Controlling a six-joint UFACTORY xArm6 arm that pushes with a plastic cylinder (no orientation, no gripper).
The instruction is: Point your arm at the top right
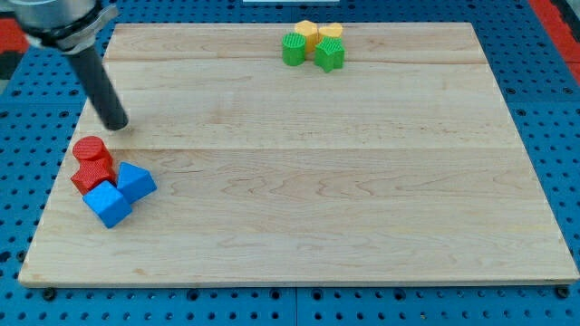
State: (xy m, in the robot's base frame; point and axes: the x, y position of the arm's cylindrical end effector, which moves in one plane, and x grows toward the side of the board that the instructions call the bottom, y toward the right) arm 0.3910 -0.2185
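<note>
My tip rests on the wooden board near its left edge, in the upper left part of the view. It stands just above a cluster of a red cylinder, a red block, a blue triangular block and a blue cube, without touching them. At the view's top, right of centre, sit a green cylinder, a green block, a yellow block and a yellow cylinder, packed together. The board's top right corner is far from my tip.
The board lies on a blue perforated table. A red patch shows at the view's top right, and another at the top left.
</note>
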